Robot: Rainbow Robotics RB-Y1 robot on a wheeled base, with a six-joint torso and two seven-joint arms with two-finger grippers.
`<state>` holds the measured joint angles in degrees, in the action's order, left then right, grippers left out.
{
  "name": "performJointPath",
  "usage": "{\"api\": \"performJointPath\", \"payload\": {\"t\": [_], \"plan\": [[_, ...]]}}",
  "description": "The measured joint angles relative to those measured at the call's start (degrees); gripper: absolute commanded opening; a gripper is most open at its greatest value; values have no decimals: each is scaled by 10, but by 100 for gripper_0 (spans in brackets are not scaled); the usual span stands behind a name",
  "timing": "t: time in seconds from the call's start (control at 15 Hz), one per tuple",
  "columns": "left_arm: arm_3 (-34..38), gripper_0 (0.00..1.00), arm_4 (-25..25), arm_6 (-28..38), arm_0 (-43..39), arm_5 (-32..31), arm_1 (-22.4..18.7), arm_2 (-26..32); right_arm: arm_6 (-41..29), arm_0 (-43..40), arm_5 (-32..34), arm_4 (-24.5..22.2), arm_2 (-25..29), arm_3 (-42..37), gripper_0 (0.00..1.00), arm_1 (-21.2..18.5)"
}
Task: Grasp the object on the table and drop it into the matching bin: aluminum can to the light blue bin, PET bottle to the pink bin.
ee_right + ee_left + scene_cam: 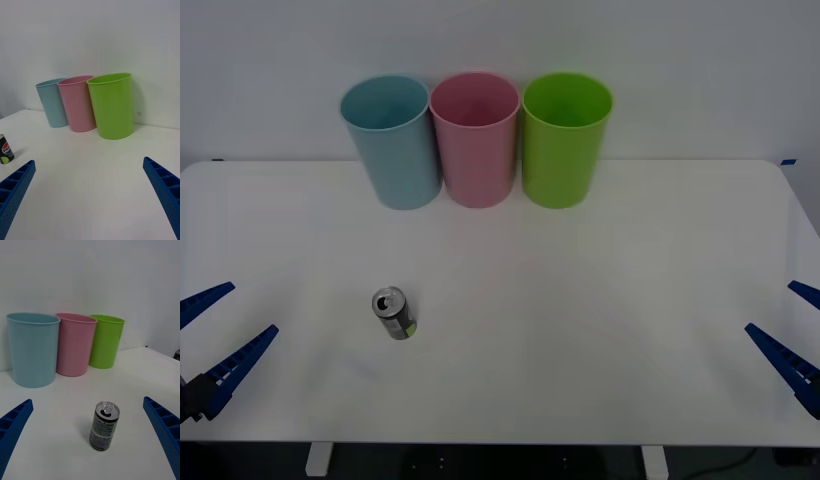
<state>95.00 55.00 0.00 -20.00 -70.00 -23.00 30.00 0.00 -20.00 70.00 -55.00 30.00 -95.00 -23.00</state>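
My fingers were the bright blue kind, both pairs the same. On my left gripper (210, 335) each finger was a long wedge tapering down to a pointed tip, with a row of little square ribbed cells running along the side, kinda like a ladder moulded into the plastic. Back where the fingers (242, 362) met the base there was a dark black mount piece. My right gripper (798, 335) had the same blue tapered look, and its ribbed finger (165, 189) showed that open cell pattern along one side, matte plastic with no markings.
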Motion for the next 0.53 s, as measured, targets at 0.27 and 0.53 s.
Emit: {"api": "performJointPath", "payload": {"t": [0.27, 0.53], "plan": [[-9, 100, -5, 1, -5, 0, 11, -2, 0, 0, 0, 0, 0, 0, 100, 0], [-12, 100, -18, 3, -7, 6, 3, -13, 0, 0, 0, 0, 0, 0, 100, 0]]}}
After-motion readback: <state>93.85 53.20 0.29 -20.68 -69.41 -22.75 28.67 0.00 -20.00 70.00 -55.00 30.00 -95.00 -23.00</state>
